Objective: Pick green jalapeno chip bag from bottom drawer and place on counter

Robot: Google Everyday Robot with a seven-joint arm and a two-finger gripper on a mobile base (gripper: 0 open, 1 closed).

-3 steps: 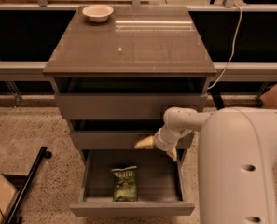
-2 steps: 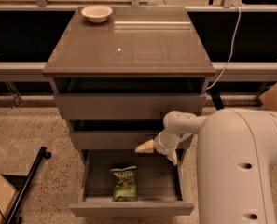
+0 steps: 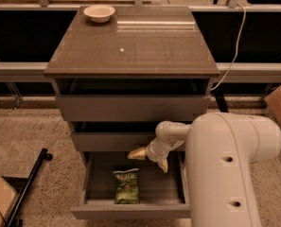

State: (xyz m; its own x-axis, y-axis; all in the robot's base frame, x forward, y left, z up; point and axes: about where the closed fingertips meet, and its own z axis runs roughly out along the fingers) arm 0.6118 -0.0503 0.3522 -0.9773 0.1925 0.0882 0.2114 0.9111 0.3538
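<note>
We count 1 green jalapeno chip bag [image 3: 127, 187] lying in the open bottom drawer [image 3: 130, 211], 3 drawers [image 3: 111, 141] in all, 1 bowl [image 3: 99, 12] on the counter [image 3: 130, 46], our 1 gripper [image 3: 150, 159] over the drawer's rear, 2 fingers [image 3: 137, 153] spread, holding nothing.

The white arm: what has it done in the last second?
The gripper has eased slightly down and left above the open bottom drawer, fingers apart, holding nothing. The green jalapeno chip bag lies untouched on the drawer floor; the bowl stays on the counter.
</note>
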